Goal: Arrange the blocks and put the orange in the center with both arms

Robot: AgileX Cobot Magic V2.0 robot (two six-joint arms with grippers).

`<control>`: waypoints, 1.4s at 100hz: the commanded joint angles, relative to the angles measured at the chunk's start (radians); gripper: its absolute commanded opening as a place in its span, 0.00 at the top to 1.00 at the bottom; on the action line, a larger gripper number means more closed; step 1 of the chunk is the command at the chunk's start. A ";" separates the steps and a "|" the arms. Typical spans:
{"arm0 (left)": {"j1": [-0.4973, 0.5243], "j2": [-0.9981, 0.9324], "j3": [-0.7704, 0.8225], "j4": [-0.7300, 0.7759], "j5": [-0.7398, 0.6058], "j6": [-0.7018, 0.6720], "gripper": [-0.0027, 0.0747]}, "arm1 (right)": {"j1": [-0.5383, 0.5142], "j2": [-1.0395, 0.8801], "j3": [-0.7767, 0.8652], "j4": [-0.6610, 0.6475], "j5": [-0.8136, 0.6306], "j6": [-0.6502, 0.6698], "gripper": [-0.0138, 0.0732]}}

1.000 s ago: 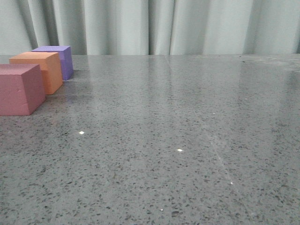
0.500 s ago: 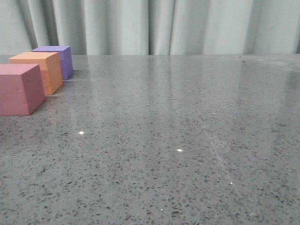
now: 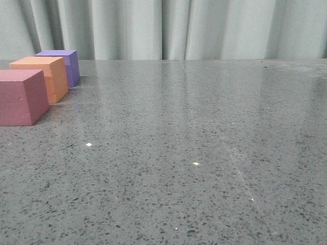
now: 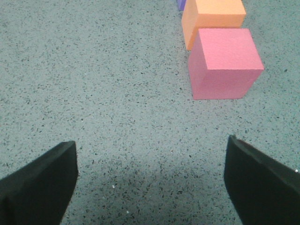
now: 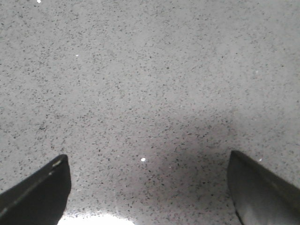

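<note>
As we list by size, the table (image 3: 204, 153) comes first: grey speckled stone, glossy, filling most of the front view, with a pale curtain (image 3: 168, 28) behind it.

Cubes, three, at the left edge of the front view in a receding row: pink cube (image 3: 20, 97) nearest, orange cube (image 3: 43, 76) in the middle and touching or just behind it, purple cube (image 3: 64, 64) farthest. In the left wrist view the pink cube (image 4: 225, 63) and orange cube (image 4: 213, 18) sit at upper right; only a sliver of purple shows at the top edge.

We judge the orange cube light, matte foam, slightly yielding and not slippery; we would take it across its two free side faces, since pink and purple crowd the other two.

Left gripper (image 4: 150, 183): jaws spread wide, holding nothing, over bare table near the pink cube.

Right gripper (image 5: 150, 187): likewise spread and unladen, over bare table with no cube in its view.
</note>
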 commanded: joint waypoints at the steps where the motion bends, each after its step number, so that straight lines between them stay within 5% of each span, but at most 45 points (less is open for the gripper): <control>1: 0.001 0.003 -0.025 0.005 -0.063 -0.010 0.18 | -0.003 -0.003 -0.022 0.005 -0.047 -0.007 0.08; 23: 0.001 0.003 -0.025 0.016 -0.071 -0.010 0.20 | -0.003 -0.003 -0.022 0.025 -0.020 -0.007 0.08; 46: 0.001 0.003 -0.025 0.016 -0.071 -0.010 0.37 | -0.003 -0.003 -0.022 0.030 0.009 -0.007 0.19; 84: 0.001 0.003 -0.025 0.016 -0.101 -0.010 0.90 | -0.003 -0.003 -0.022 0.050 0.058 -0.007 0.93; 89: 0.001 0.003 -0.025 0.016 -0.109 -0.010 0.99 | -0.003 -0.003 -0.022 0.051 0.057 -0.007 0.92; 140: 0.001 0.003 -0.025 0.016 -0.121 -0.010 0.99 | -0.003 -0.003 -0.022 0.051 0.055 -0.007 0.92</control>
